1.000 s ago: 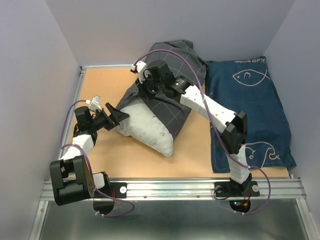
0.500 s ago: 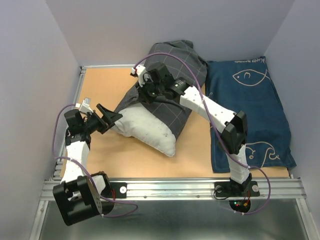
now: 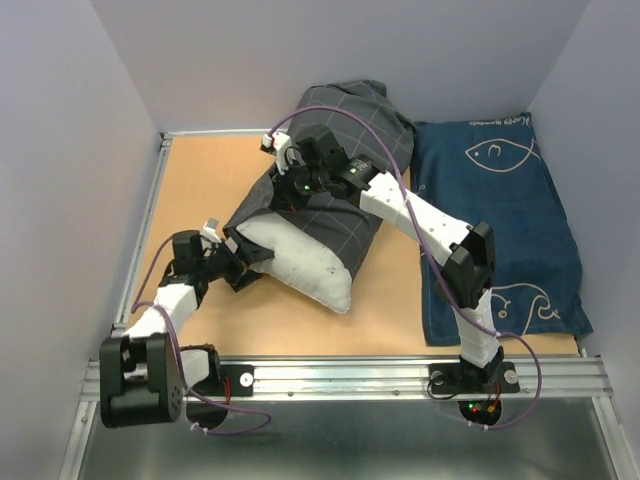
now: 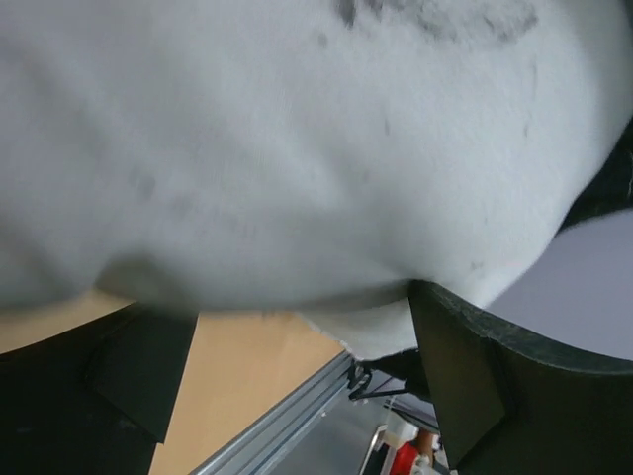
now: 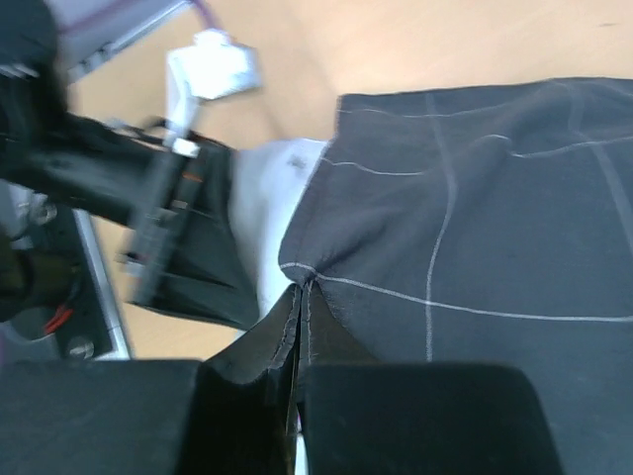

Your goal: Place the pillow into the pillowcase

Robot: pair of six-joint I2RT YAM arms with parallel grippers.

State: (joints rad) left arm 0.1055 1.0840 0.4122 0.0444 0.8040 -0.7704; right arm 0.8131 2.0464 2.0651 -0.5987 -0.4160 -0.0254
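As the left gripper (image 3: pixel 243 262) has swung back in, jaws spread wide against the bare lower-left end of the pillow (image 3: pixel 300 258), the right gripper (image 3: pixel 287 180) stays pinched on the pillowcase (image 3: pixel 338 228) hem mid-frame; a deeper push looks next.

Pillow part-way in its case, mid-table, seen from my overhead view.
The plump white stuffed pillow (image 3: pixel 300 262) lies slantwise on the tan wooden table (image 3: pixel 205 165), far end inside the dark grey grid-patterned fabric pillowcase (image 3: pixel 345 130), near end sticking out toward my arms. Just to their right the navy blue fish-print cloth (image 3: pixel 505 220) lies flat. My left gripper (image 3: pixel 240 262) straddles the pillow's near-left corner; my right gripper (image 3: pixel 285 185) pinches the pillowcase's mouth edge.
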